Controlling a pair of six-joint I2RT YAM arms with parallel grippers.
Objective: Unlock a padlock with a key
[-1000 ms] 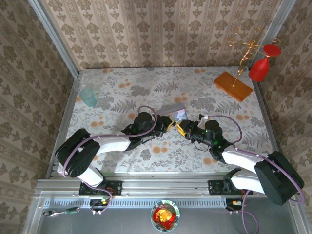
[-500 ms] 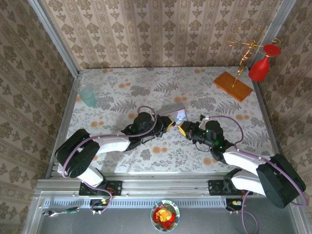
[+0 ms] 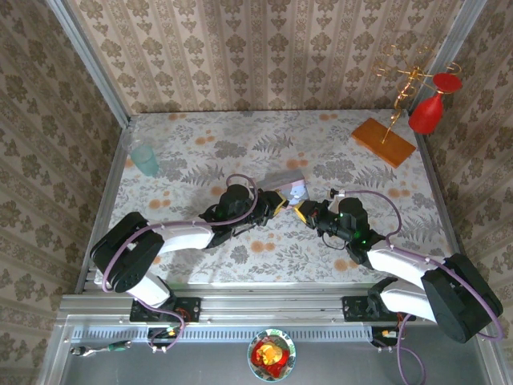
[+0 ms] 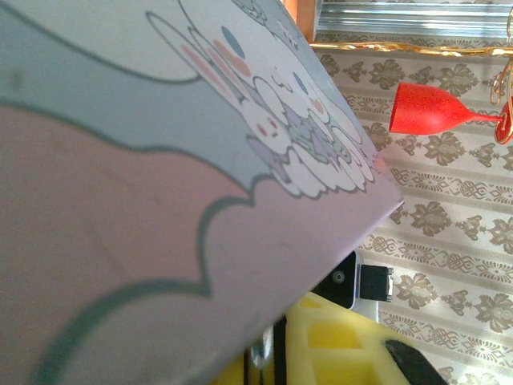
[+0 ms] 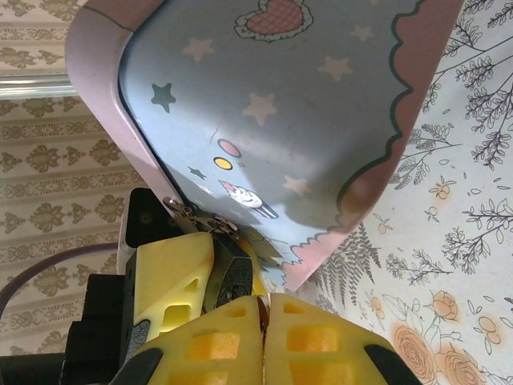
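Right wrist view: your right gripper (image 5: 263, 317) pressed together, lower centre, just beside dark padlock (image 5: 232, 277) at cartoon tin (image 5: 280, 104) edge; left gripper (image 3: 281, 206) grip unclear.

a staged lab booth: wallpaper panels (image 3: 264, 56) on aluminium framing (image 3: 264, 305) around a floral table (image 3: 200, 136).

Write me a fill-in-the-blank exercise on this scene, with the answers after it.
The goblet beside the gold stand is coloured ___.
The teal cup stands by the table's ___ edge.
On the right gripper, the yellow fingers are (open or shut) ___.
Among the stars on the tin sits one ___ shape.
Missing: red; left; shut; heart.
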